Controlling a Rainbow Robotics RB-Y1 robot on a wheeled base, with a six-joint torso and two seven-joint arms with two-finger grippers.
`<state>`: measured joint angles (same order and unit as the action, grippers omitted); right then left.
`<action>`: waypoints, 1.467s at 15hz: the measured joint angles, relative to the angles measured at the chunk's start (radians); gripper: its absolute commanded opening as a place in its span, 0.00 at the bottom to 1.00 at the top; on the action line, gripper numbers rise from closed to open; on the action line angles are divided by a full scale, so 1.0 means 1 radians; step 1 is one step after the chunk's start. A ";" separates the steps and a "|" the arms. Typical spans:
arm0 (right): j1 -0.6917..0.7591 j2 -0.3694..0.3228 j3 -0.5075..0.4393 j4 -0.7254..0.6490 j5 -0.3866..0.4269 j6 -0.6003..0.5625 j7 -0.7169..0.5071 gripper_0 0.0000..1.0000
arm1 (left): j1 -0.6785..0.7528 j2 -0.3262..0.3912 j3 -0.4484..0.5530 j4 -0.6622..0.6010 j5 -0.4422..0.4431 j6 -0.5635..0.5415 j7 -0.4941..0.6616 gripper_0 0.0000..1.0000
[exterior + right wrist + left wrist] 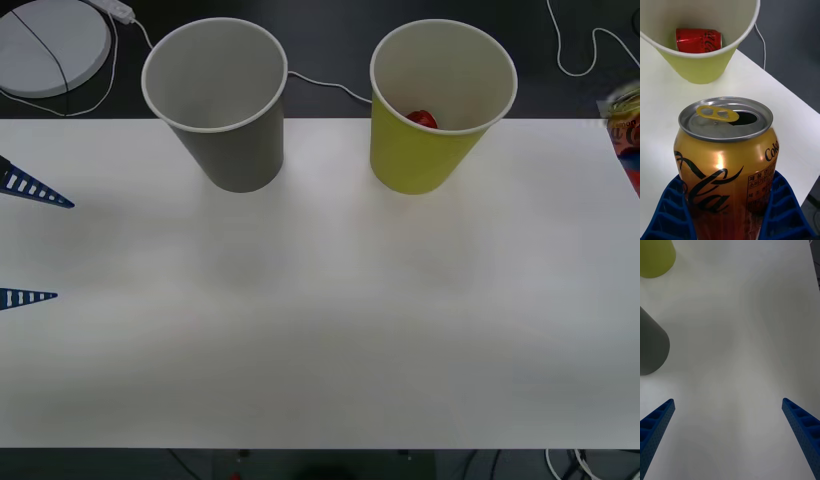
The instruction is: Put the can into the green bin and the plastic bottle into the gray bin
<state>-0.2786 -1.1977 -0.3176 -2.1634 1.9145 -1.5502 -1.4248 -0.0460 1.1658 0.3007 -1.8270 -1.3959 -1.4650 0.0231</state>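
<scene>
Front view: left gripper (25, 240) at the table's (320, 330) left edge, blue fingers spread wide, holding nothing. Gray bin (218, 100) and green bin (440, 105) stand upright side by side at the far edge, apart; a red object (422, 119) sits inside the green bin. Right wrist view: right gripper (728, 210) clamped on the can (726, 165), one finger on each side of its lower body, can upright, pull-tab top with opened mouth, held near the green bin (700, 67), which has a red can (698, 40) lying inside. Left wrist view: left gripper (730, 435) jaws wide, empty, over bare table (741, 333); gray bin (651, 345) and green bin (655, 257) at the edge.
</scene>
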 measured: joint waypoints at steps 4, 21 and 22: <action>-0.223 0.000 0.154 0.098 0.003 -0.021 0.000 0.00 | 0.000 0.000 0.000 0.000 0.000 0.000 0.000 1.00; -0.828 0.363 0.622 0.552 0.287 -0.021 0.106 0.00 | 0.000 0.000 0.000 0.000 0.000 0.000 0.000 1.00; -0.846 0.386 0.625 0.580 0.301 -0.021 0.119 0.00 | 0.000 0.000 0.000 0.000 0.000 0.000 0.000 1.00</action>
<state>-1.1243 -0.8119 0.3075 -1.5831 2.2151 -1.5710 -1.3063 -0.0460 1.1658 0.3007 -1.8270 -1.3959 -1.4650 0.0230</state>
